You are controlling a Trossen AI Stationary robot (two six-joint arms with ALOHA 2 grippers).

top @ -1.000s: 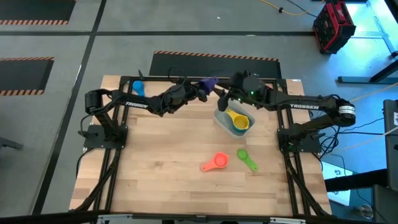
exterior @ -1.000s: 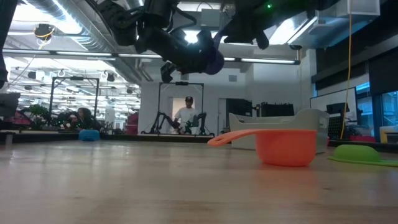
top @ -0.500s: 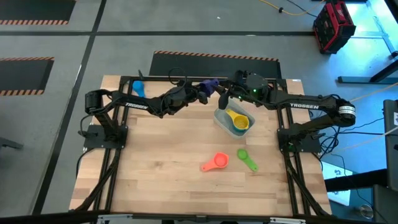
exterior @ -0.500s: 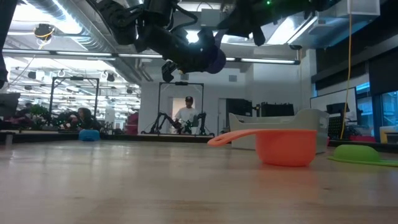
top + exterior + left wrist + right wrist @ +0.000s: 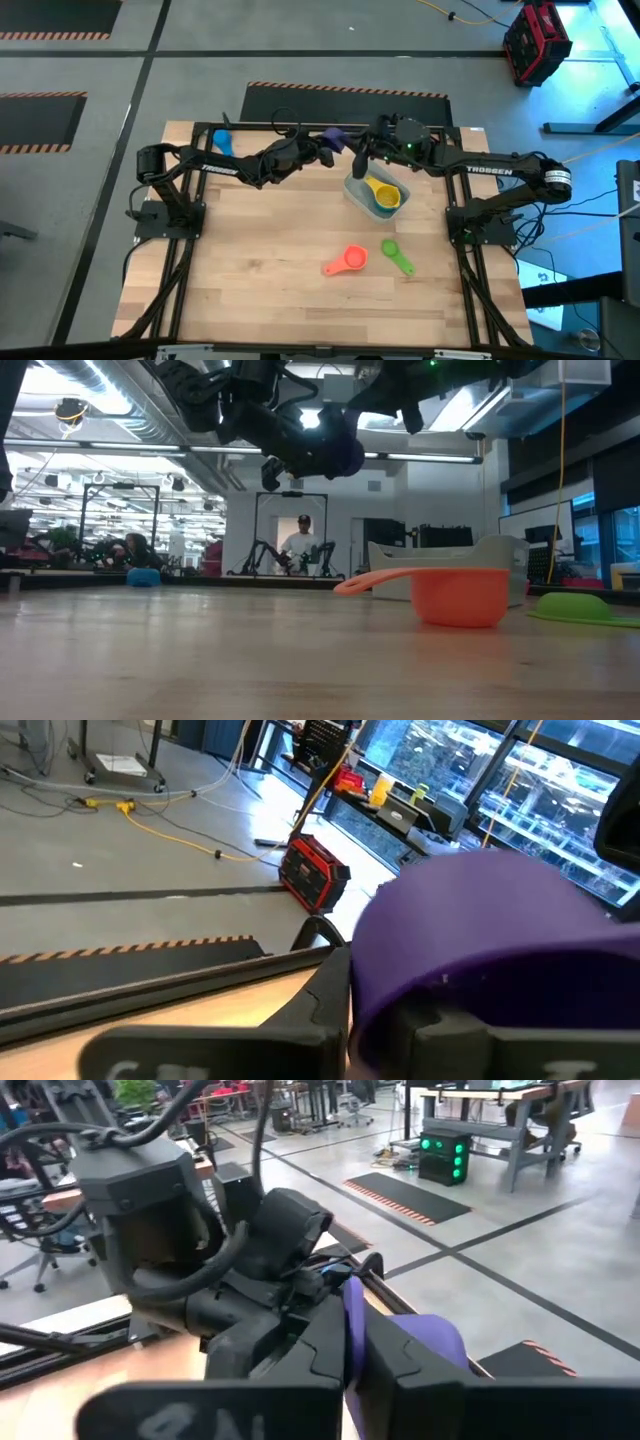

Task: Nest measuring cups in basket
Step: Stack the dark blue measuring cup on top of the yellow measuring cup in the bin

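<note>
The purple measuring cup [image 5: 334, 137] hangs in the air over the table's far edge, between my two grippers. My left gripper [image 5: 322, 148] reaches in from the left and is shut on the cup's bowl. My right gripper [image 5: 353, 148] comes from the right and is shut on its handle. The pale basket [image 5: 352, 192] stands just near of them and holds a yellow cup [image 5: 381, 190] nested in a teal cup [image 5: 389, 206]. An orange cup [image 5: 347, 261] and a green cup [image 5: 397, 256] lie on the table's near middle. A blue cup [image 5: 222, 142] lies at the far left. My left gripper has the purple cup's bowl [image 5: 470, 940] between its two fingers, coming level from the table's left. The bowl hides the place of contact. The cup is clear of the table. My right gripper pinches the cup's flat handle [image 5: 352, 1325] edge-on between its two fingers. It comes roughly level from the table's right, with the bowl [image 5: 430, 1342] beyond the fingertips.
Bare wood takes up the table's near half and left side. The orange cup [image 5: 460, 595] and green cup [image 5: 585, 605] lie near of the basket [image 5: 480, 555]. A person stands in the room far behind the table.
My right gripper has shut on the purple cup's handle and has tipped slightly. The cup has stayed where it was in the air, between the two grippers.
</note>
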